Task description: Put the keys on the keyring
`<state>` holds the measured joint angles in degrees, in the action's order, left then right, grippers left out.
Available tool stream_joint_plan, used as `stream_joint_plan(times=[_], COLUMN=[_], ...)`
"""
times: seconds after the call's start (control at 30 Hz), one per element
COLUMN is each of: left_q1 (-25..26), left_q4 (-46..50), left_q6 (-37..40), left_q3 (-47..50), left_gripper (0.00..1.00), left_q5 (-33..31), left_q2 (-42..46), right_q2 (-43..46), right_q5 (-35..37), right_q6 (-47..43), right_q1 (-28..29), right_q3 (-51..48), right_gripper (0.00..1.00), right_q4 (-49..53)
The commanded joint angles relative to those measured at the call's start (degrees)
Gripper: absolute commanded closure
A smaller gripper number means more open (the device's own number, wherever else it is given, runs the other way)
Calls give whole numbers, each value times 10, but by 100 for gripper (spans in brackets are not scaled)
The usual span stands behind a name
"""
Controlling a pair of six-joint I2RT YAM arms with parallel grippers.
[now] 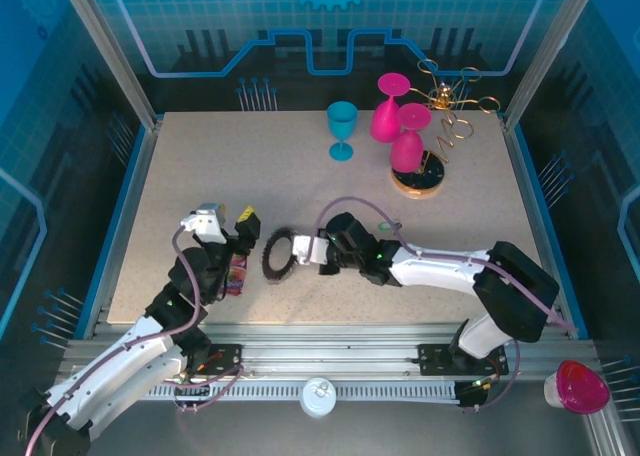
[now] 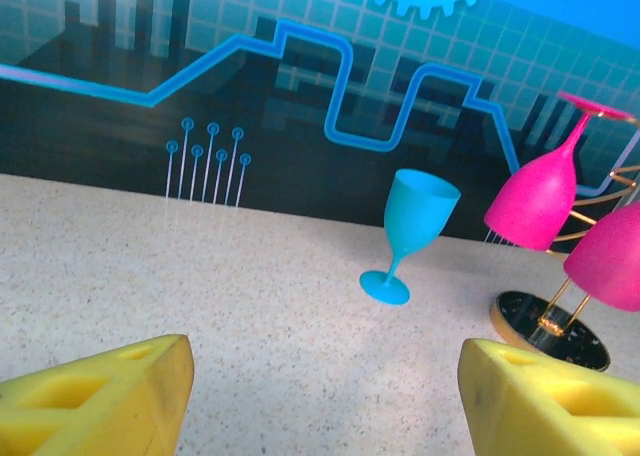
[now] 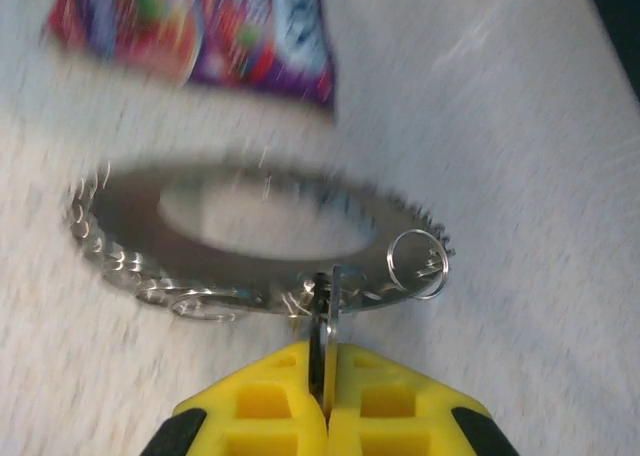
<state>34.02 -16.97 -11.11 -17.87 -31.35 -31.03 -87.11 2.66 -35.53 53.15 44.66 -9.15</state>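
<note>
Right wrist view: my right gripper [image 3: 327, 364] clamps a thin silvery key blade [image 3: 326, 311] pointing at the flat dark grey keyring [image 3: 130, 204], which lies in the near half of the speckled table [image 3: 520, 126]; left gripper [image 2: 325, 381] wide, empty.

No legible text; print on the colourful packet [image 3: 200, 36] is blurred.

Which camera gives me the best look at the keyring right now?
Right wrist: the keyring is close up, with the wire loops round its rim visible, though blurred. Top external shows it as a small dark ring.
</note>
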Motion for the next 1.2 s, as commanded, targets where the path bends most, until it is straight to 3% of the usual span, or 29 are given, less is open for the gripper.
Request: stream_joint_plan(times=[0.0, 0.27, 0.5, 0.67, 0.77, 0.93, 1.07, 1.17], left_q1=[-6, -13, -23, -39, -46, -49, -55, -57], left_q4=[-9, -23, 8, 78, 113, 120, 134, 154], left_q6=[-22, -38, -57, -109, -130, -160, -191, -204], left_q3=[-14, -17, -37, -70, -91, -98, -105, -116], left_gripper=[29, 29, 28, 25, 25, 25, 25, 25], left_q5=[-8, 21, 51, 61, 70, 68, 79, 87], left_q2=[-18, -69, -100, -128, -149, -165, -174, -184], right_q2=[54, 98, 94, 129, 164, 223, 239, 222], right_q5=[24, 124, 190, 195, 123, -19, 22, 31], right_q6=[-104, -132, -183, -175, -74, 235, 485, 634], right_q1=[-7, -22, -62, -91, -81, -17, 34, 40], right_q3=[-43, -74, -70, -59, -31, -44, -72, -42], right_gripper=[100, 100, 82, 67, 67, 68, 77, 81], right_q4=[85, 208, 289, 300, 300, 222, 185, 257])
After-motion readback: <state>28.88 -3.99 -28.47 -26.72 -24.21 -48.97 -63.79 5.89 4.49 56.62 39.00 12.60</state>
